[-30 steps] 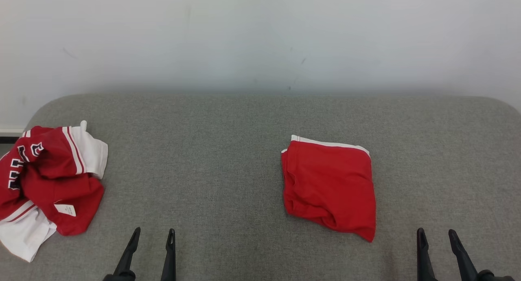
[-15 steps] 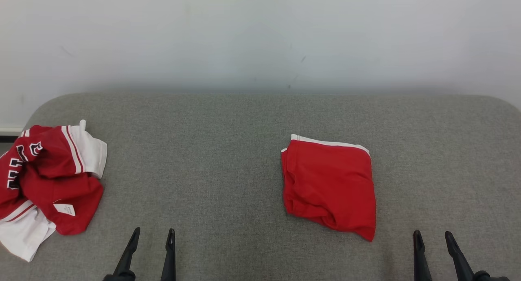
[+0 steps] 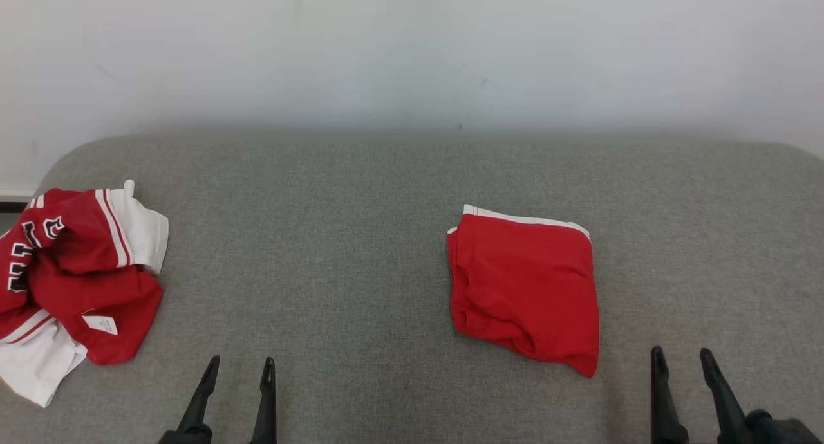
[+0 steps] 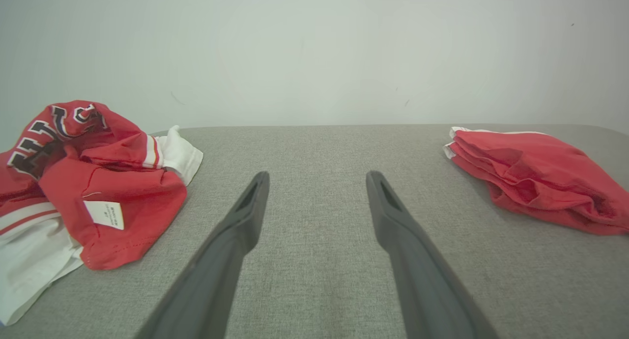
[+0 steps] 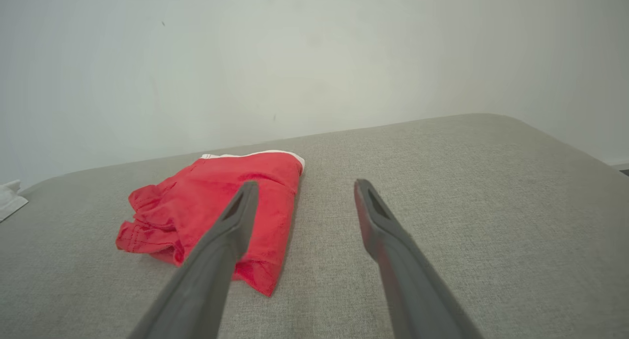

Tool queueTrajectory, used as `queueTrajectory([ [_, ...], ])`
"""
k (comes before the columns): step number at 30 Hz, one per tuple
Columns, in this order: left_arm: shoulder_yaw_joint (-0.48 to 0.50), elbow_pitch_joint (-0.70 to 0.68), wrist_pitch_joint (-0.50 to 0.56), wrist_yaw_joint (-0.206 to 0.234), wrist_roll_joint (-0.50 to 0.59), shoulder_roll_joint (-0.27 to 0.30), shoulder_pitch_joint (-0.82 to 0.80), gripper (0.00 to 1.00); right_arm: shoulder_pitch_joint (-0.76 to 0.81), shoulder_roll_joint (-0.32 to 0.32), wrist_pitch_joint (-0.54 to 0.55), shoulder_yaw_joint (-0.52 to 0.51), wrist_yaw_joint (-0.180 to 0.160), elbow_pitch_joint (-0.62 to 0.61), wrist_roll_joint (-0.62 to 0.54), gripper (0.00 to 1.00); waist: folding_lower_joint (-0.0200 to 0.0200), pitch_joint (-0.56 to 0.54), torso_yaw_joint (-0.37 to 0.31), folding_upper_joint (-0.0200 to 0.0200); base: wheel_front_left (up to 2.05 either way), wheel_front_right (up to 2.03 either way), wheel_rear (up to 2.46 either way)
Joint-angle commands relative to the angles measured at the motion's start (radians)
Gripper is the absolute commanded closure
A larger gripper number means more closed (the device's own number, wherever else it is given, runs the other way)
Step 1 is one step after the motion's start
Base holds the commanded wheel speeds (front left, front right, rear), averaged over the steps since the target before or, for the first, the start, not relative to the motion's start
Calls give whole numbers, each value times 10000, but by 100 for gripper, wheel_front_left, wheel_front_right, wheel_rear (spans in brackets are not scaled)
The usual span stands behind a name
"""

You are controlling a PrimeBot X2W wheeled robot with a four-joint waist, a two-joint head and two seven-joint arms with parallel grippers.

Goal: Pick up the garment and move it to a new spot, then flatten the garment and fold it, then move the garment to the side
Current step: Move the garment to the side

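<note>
My view has tipped slightly and my right gripper has begun to move. My left gripper and right gripper gape empty at the bottom; garment folded centre-right, jersey crumpled far left.

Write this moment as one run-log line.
left gripper: open, empty; right gripper: open, empty; folded red cloth garment: right of centre; crumpled red-and-white jersey: far left

On the surface, the folded garment lies right of centre, the crumpled garment at the left edge, and a wall stands behind.
</note>
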Motion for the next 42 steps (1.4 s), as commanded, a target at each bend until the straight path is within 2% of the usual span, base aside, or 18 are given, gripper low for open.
queueTrajectory([
  [1, 16, -18, -35, 27, -74, -6, -152, 0, -280, 15, -41, 91, -20, 151, 122, 0, 0, 133, 26, 0, 0, 0, 0],
  [7, -123, -40, -35, 53, -143, -2, -442, 0, -2179, -301, -42, 438, -20, 1863, 234, 0, 0, 543, 137, 0, 0, 0, 0],
  [12, -303, 9, -35, 70, -280, 0, -684, 0, -4463, -592, 449, 728, -21, 4300, 117, 0, 0, 852, 333, 0, 0, 0, 0],
  [17, -560, 66, -35, 90, -381, 1, -884, 0, -6213, -804, 1098, 600, -21, 6460, -23, 0, 0, 1099, 662, 0, 0, 0, 0],
  [24, -694, 100, -35, 154, -447, -2, -918, 0, -7132, -794, 1347, 468, -21, 8628, -188, 0, 0, 1194, 930, 0, 0, 0, 0],
  [31, -638, 128, -35, 175, -444, -1, -883, 0, -7236, -329, 1498, 835, -21, 9886, 344, 0, 0, 1124, 812, 0, 0, 0, 0],
  [32, -649, 140, -35, 173, -448, -1, -906, 0, -7213, -262, 1563, 930, -19, 10018, 419, 55, 0, 1108, 793, 0, 0, 0, 0],
  [33, -655, 150, -35, 170, -443, -1, -929, 0, -7223, -214, 1548, 1043, -7, 10094, 494, 100, 0, 1094, 774, 0, 0, 0, 0],
  [36, -658, 145, -35, 159, -438, -1, -977, 0, -7323, -286, 1339, 1207, -8, 10129, 565, 100, 0, 1082, 741, 0, 0, 0, 0],
  [42, -547, 28, -35, 126, -300, 1, -1004, 0, -8123, -1299, 980, 1866, -25, 10092, 218, 100, 0, 1251, 502, 0, 0, 0, 0],
])
